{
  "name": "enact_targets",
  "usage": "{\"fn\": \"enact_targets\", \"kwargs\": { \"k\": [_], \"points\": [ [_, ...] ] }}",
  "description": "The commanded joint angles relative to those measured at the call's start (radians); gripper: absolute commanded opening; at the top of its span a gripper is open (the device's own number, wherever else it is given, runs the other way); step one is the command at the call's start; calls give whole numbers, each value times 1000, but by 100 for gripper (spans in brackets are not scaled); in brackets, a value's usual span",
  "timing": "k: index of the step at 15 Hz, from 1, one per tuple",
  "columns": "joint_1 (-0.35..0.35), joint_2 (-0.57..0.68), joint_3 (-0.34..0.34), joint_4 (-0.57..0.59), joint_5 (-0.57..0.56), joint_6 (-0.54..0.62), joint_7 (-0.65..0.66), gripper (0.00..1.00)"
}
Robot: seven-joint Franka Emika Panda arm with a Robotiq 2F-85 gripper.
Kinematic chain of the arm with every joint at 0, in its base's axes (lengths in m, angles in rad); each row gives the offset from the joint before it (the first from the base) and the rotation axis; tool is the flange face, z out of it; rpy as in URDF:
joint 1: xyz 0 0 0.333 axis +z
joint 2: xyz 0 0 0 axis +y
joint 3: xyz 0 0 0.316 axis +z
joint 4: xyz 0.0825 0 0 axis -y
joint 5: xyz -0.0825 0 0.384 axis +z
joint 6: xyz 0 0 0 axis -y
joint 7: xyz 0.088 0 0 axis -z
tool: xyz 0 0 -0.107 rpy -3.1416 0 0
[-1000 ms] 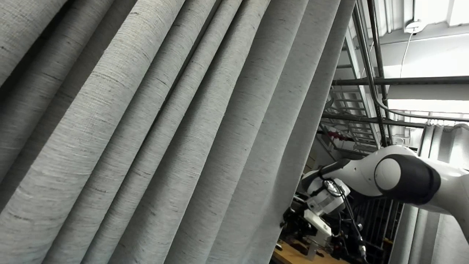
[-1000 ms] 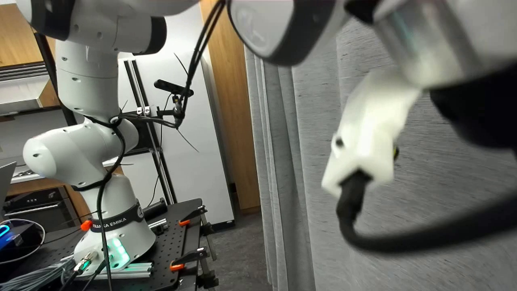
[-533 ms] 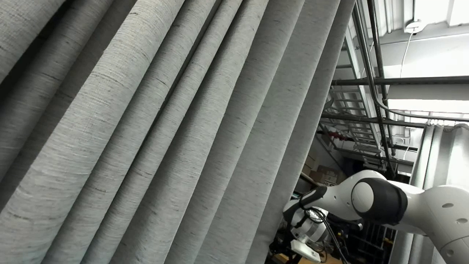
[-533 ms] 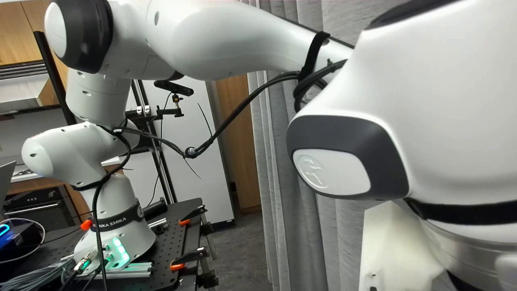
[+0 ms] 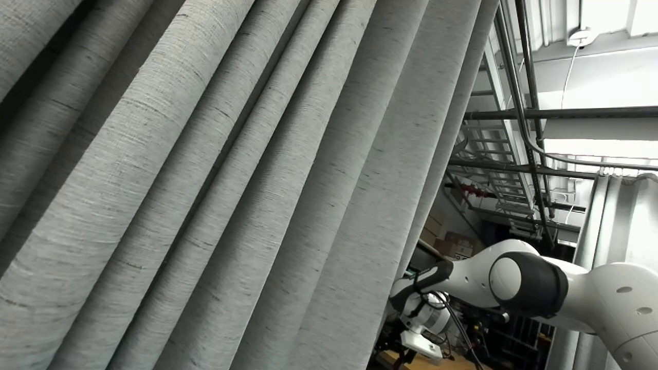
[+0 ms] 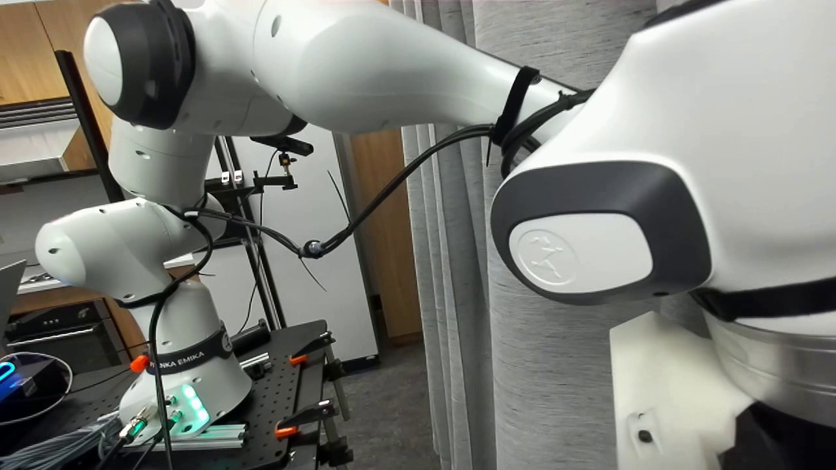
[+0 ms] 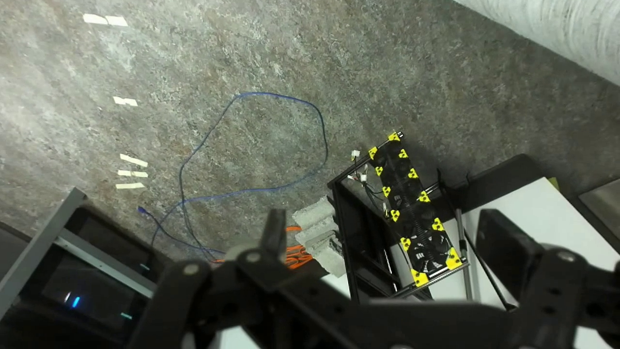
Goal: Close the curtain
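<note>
The white robot arm (image 5: 506, 280) sits lower than a second ago, beside the light-grey woven pleated curtain (image 5: 288, 205) hanging in both exterior views. Only the wrist view plainly shows the black two-fingered gripper (image 7: 385, 228), spread wide, holding nothing, and a looped thin blue cable (image 7: 266, 93).

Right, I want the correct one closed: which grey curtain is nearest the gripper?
The large pleated curtain filling an exterior view's left; its edge appears beside the gripper. The far-right curtain hangs behind the robot arm.
</note>
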Motion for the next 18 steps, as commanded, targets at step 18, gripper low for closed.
{"fn": "enact_targets", "kwargs": {
  "k": [18],
  "points": [
    [-42, -790, 159, -823, 319, 269, -445, 100]
  ]
}}
